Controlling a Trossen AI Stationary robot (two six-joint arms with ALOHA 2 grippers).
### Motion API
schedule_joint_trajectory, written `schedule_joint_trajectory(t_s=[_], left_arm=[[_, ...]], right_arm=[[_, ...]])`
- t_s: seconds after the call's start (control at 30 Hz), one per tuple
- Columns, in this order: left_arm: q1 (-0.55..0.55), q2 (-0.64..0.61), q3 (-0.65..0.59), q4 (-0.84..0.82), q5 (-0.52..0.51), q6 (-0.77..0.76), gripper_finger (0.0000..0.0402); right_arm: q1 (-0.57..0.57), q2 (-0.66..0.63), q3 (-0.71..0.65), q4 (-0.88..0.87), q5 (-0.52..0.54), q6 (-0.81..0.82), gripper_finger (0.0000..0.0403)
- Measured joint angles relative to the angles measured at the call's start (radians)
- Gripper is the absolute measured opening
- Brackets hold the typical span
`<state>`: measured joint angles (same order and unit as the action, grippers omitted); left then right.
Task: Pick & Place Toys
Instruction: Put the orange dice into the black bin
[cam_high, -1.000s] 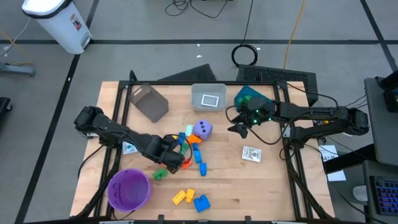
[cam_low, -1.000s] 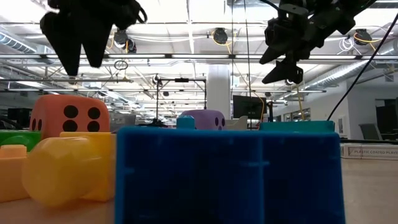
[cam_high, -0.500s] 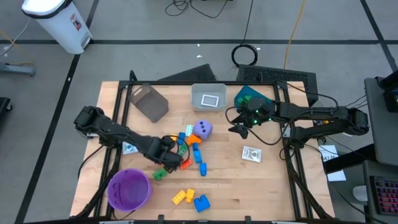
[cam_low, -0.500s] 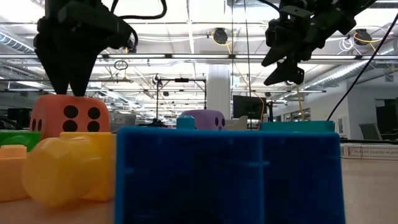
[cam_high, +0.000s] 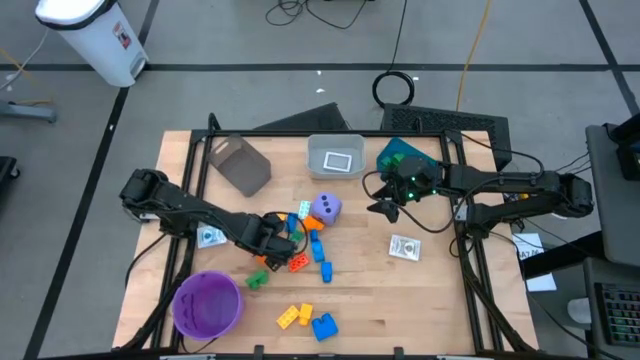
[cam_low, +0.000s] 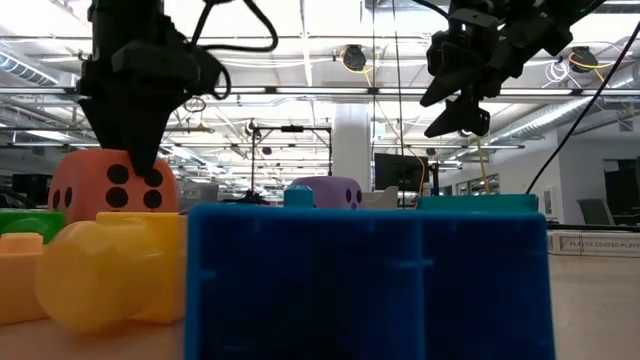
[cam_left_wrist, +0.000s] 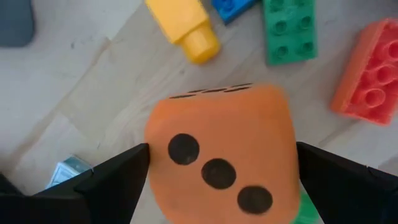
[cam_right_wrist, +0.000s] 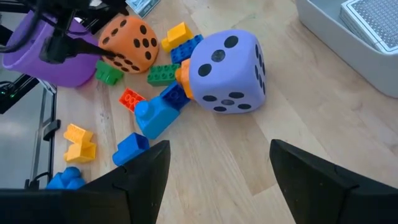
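The orange dotted die (cam_left_wrist: 221, 162) rests on the table among small bricks left of centre. My left gripper (cam_high: 272, 238) points straight down over it, open, with one finger on each side (cam_left_wrist: 222, 148); I see no touch. In the low view its fingers (cam_low: 140, 160) reach down in front of the die (cam_low: 100, 190). The purple die (cam_high: 325, 208) sits near the table's middle with blue, green and red bricks (cam_right_wrist: 158, 109) beside it. My right gripper (cam_high: 383, 208) hangs open above the table's right half, holding nothing.
A purple bowl (cam_high: 208, 303) stands at the near left. Grey (cam_high: 240, 165), white (cam_high: 335, 157) and teal (cam_high: 405, 160) bins line the far edge. A yellow brick (cam_high: 293, 315) and a blue one (cam_high: 324, 325) lie near the front, and a card (cam_high: 405, 246) lies at the right.
My left gripper has come down and a little toward the far edge, still open, until its fingers straddle the orange die. My right gripper has kept still.
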<state>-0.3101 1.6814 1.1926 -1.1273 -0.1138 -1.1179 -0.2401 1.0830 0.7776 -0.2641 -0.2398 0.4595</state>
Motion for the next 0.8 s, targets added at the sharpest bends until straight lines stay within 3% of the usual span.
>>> schedule_joint_trajectory(t_s=[0.17, 0.8], left_arm=[[0.004, -0.005, -0.050, 0.067, 0.009, -0.001, 0.0400], [0.011, 0.000, -0.052, 0.074, 0.023, 0.040, 0.0400]], right_arm=[[0.000, 0.000, 0.000, -0.002, 0.000, 0.000, 0.0267], [0.000, 0.000, 0.000, -0.002, 0.004, -0.011, 0.0267]])
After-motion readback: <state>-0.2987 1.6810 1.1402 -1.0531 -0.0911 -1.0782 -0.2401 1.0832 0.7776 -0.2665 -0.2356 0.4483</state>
